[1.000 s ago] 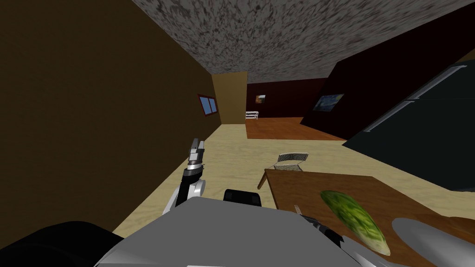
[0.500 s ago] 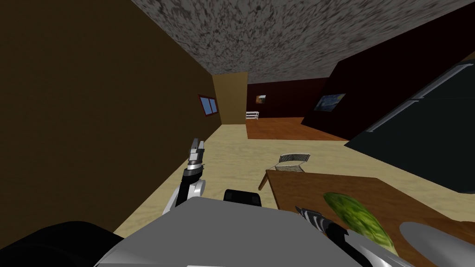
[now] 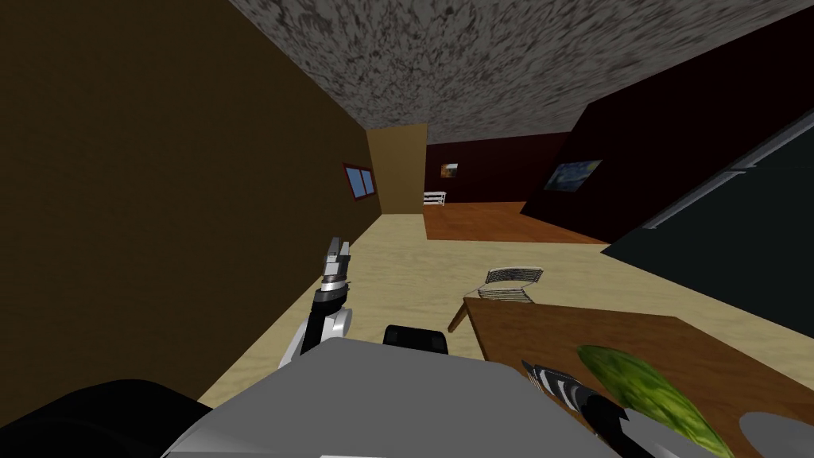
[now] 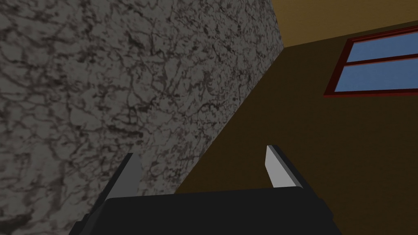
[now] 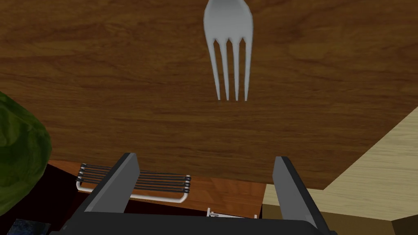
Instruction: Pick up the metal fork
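Both right jaws stand wide apart, clear of the fork (image 5: 227, 24).

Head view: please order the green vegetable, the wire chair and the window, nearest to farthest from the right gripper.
1. Green vegetable, on the table just beside the right gripper.
2. Wire chair, beyond the table's far end.
3. Window, on the far left wall.
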Robot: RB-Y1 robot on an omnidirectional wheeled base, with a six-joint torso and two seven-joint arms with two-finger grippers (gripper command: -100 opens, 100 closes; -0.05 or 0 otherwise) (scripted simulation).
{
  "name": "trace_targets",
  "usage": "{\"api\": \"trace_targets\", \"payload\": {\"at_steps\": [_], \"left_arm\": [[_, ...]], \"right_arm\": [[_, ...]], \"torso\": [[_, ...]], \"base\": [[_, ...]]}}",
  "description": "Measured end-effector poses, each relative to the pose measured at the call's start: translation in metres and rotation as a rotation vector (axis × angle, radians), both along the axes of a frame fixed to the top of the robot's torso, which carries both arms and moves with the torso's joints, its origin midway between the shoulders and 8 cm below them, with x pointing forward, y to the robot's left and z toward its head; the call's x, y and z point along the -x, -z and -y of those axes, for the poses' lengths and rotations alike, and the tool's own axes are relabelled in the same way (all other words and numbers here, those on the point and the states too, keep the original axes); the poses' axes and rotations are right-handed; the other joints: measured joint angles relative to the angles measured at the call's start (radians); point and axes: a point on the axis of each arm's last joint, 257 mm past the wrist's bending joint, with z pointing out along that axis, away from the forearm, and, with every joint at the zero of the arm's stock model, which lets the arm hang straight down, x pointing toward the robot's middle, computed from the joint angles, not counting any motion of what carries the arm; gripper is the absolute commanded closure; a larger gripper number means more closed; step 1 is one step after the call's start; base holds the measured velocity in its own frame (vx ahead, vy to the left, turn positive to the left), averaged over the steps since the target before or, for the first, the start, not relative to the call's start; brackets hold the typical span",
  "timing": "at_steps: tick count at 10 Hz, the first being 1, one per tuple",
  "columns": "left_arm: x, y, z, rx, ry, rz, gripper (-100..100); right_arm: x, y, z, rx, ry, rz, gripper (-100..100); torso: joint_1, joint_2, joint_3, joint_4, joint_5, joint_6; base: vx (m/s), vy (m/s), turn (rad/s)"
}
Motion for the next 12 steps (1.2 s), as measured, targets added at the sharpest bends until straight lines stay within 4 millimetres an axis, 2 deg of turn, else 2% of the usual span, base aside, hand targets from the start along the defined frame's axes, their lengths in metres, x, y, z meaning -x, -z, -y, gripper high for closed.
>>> {"api": "trace_targets", "payload": {"at_steps": [2,4,8,12], "left_arm": [[0.0,0.0,0.0,0.0,0.0,0.0,0],[0.0,0.0,0.0,0.0,0.0,0.0,0],[0.0,0.0,0.0,0.0,0.0,0.0,0],[0.0,0.0,0.0,0.0,0.0,0.0,0]], "right_arm": [[0.01,-0.005,0.01,0.025,0.024,-0.013,-100],[0.013,-0.011,0.01,0.03,0.033,-0.016,-100],[0.001,0.004,-0.018,-0.02,0.001,-0.009,-100],[0.003,0.023,-0.042,-0.06,-0.065,-0.031,-100]], "torso": [[-0.001,-0.001,-0.001,0.0,0.0,0.0],[-0.006,0.001,0.001,0.0,-0.001,0.0],[-0.01,0.009,0.005,0.002,-0.003,0.0],[-0.008,0.01,0.006,0.002,-0.002,0.001]], "base": [[0.08,0.039,0.038],[0.032,-0.038,0.045],[-0.053,-0.066,-0.019],[-0.064,-0.037,-0.038]]}}
